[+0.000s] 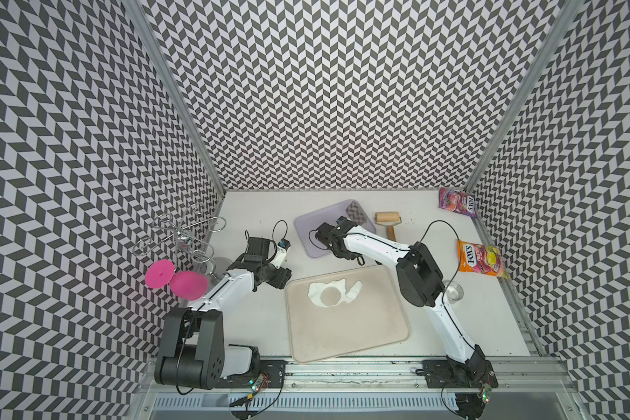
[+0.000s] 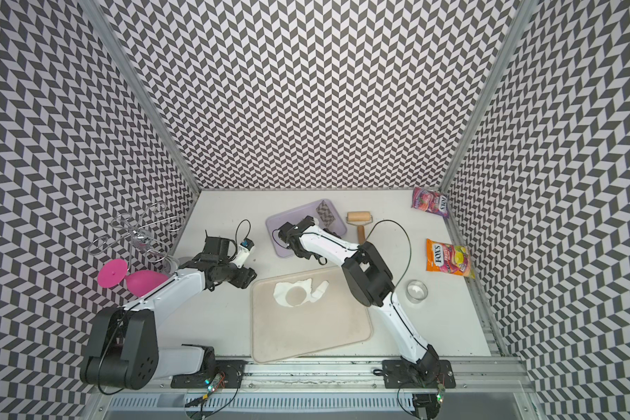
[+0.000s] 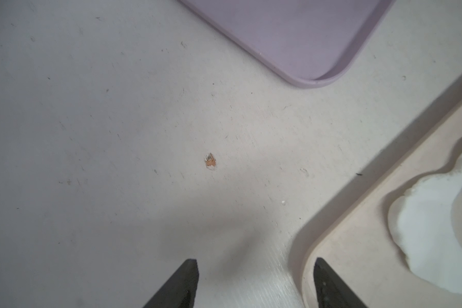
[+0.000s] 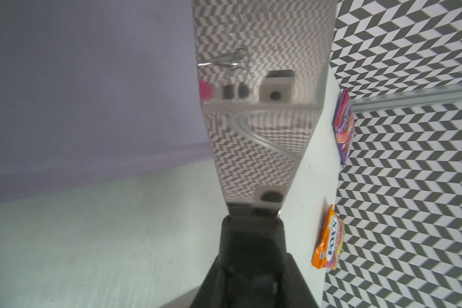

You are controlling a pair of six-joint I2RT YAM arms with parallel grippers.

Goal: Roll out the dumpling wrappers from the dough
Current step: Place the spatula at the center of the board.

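Note:
The dough [image 1: 319, 291] [image 2: 281, 291] is a thin ragged white sheet with a round hole, lying on the far part of the beige tray [image 1: 342, 327]. In the left wrist view the dough [image 3: 432, 221] sits just inside the tray's corner. My left gripper [image 3: 256, 266] [image 1: 283, 280] hangs open and empty over that corner. My right gripper [image 4: 252, 261] [image 1: 333, 236] is shut on the black handle of a metal scraper, whose mirror-like blade [image 4: 262, 133] [image 1: 356, 214] lies over the purple tray [image 1: 306, 227]. No dumpling wrapper shows; it is hidden or out of view.
A wooden roller [image 1: 388, 220] lies right of the purple tray. A glass bowl [image 1: 453, 291] stands by the right arm. Two candy bags [image 1: 482, 260] [image 1: 457, 202] lie along the right wall. A wire rack [image 1: 182, 232] and pink discs [image 1: 175, 278] stand at the left.

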